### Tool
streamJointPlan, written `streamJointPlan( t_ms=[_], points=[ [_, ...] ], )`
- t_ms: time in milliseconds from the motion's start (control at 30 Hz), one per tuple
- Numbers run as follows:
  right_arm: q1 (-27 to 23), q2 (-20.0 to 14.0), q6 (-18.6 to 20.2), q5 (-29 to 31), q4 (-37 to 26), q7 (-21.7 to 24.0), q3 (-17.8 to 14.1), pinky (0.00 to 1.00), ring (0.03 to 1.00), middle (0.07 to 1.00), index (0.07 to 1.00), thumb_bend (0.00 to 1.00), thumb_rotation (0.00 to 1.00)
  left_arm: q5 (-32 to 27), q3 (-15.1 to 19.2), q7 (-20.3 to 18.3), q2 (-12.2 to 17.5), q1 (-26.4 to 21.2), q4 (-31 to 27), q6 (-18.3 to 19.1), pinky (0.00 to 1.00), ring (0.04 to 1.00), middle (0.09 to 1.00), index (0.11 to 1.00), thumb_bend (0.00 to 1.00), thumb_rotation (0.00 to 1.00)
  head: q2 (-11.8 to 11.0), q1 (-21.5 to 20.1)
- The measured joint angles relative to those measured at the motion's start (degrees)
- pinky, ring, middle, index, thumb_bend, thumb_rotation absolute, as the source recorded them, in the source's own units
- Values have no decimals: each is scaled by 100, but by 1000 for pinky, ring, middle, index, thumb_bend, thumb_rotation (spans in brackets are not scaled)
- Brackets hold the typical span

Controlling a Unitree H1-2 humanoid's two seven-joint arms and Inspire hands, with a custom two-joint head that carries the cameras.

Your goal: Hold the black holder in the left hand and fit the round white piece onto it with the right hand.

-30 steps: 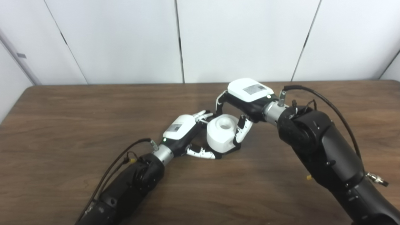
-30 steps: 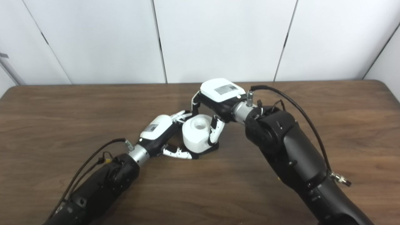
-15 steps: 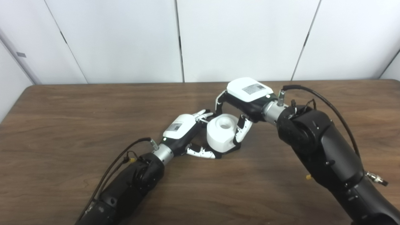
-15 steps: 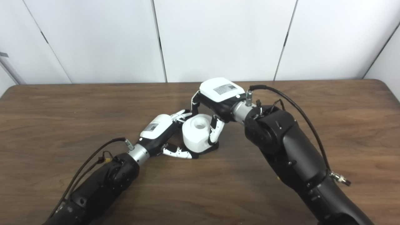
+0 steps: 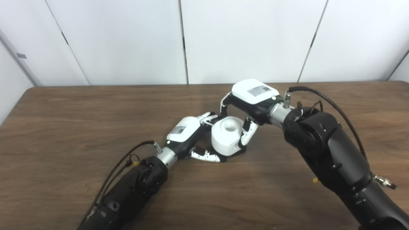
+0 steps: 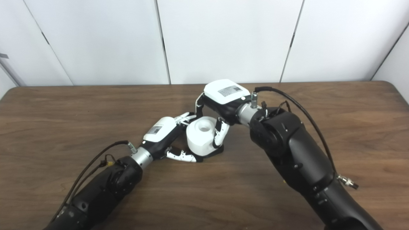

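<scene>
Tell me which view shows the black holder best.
Neither is clearly better. In the right eye view the black holder peeks out under the round white piece; the left eye view shows the same thin dark edge.

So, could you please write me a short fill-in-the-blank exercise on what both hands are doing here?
1. The round white piece has a ____ in the middle of its top face.
2. The right hand reaches the piece from ____, fingers down its sides.
3. The left hand sits at the piece's ____ side in the picture.
4. Everything rests on a brown ____ table.

Missing words: hole; above; left; wooden
</scene>
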Motion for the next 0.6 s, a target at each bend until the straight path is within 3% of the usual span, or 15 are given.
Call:
streamJointPlan(
  t_ms=[100, 600],
  points=[
    [62, -47, 20, 35, 3, 330, 54, 807, 844, 821, 868, 956, 397, 0, 0, 0, 0, 0, -5, 0, 918, 965, 906, 485, 521, 80, 9, -9],
    [112, -21, 9, 56, 2, 371, 31, 803, 827, 813, 878, 958, 335, 0, 5, -4, 1, -2, 0, -16, 914, 962, 901, 485, 521, 80, 9, 9]
  ],
)
